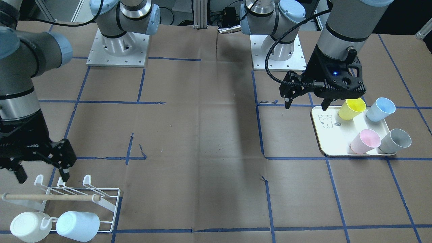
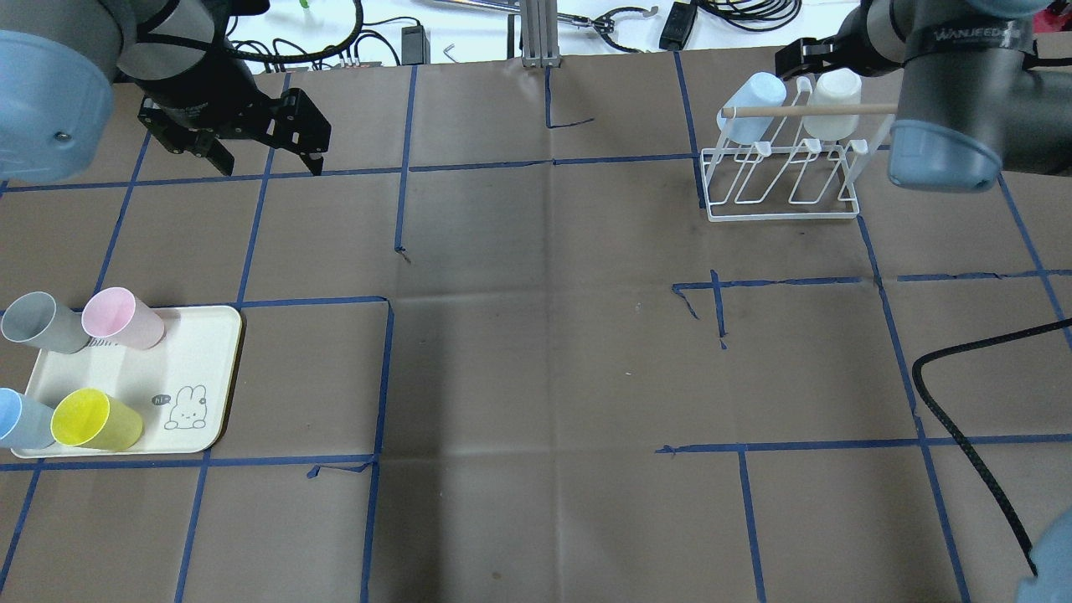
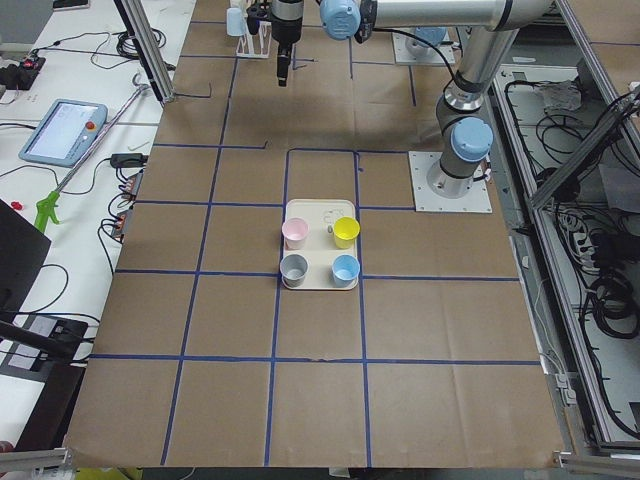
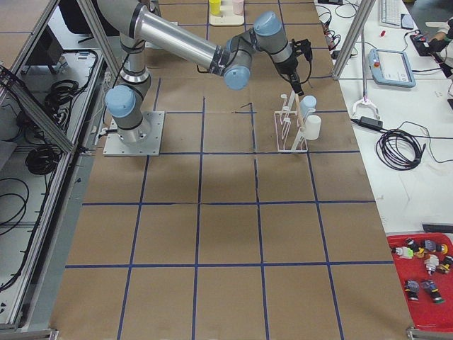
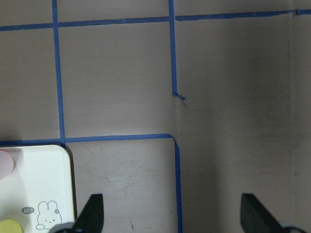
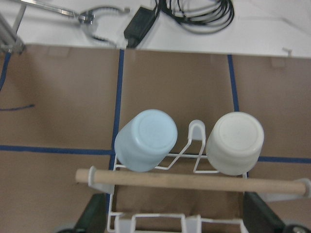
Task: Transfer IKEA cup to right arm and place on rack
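Note:
Four cups lie on the cream tray (image 1: 332,141): yellow (image 1: 351,108), blue (image 1: 379,109), pink (image 1: 364,141) and grey (image 1: 395,141). My left gripper (image 1: 306,106) is open and empty, hovering above the tray's inner edge beside the yellow cup; its wrist view shows the tray's corner (image 5: 39,174) outside its left finger. The white wire rack (image 1: 116,202) with its wooden dowel (image 6: 189,180) holds a pale blue cup (image 6: 146,140) and a white cup (image 6: 235,143). My right gripper (image 1: 44,178) is open and empty just above the rack.
Brown paper with blue tape lines covers the table. The two arm bases (image 1: 118,47) stand at the robot's side. A black cable (image 2: 963,419) hangs in the air from the right arm. Cables and tools (image 6: 146,19) lie beyond the table edge past the rack.

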Robot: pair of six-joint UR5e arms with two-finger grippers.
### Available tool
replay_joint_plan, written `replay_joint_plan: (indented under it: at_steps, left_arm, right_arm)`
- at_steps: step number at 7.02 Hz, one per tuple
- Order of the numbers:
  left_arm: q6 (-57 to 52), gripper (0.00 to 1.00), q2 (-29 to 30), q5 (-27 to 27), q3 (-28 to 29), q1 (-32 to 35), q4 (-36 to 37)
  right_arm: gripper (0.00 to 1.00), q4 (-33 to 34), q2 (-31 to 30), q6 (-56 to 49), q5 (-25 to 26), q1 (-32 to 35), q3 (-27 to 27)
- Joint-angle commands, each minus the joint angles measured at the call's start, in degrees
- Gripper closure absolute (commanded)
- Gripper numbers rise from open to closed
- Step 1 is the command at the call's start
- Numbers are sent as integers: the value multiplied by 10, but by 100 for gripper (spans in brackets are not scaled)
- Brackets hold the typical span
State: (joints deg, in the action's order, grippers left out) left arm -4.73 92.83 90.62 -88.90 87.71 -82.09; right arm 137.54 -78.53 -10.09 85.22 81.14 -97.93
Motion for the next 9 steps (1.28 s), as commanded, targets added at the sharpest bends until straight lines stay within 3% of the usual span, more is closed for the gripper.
replay_joint_plan:
  at_steps: [1,3,5,7,9]
  left_arm:
    - [18,0,-3,-1,-1,0,0]
    - [25,0,-4,0,-1,0,-2]
    - [25,0,-4,0,-1,0,-4]
    - [25,0,-4,0,-1,0,-4]
    - [25,0,-4,0,-1,0,-4]
  right_arm:
    - [0,-240,-105,79,6,25,4]
    - [0,-389,-164,88,33,48,8]
    - [0,-467,-172,88,38,56,49]
    - [0,-501,-168,88,34,59,81]
    - [0,-509,-167,88,36,64,78]
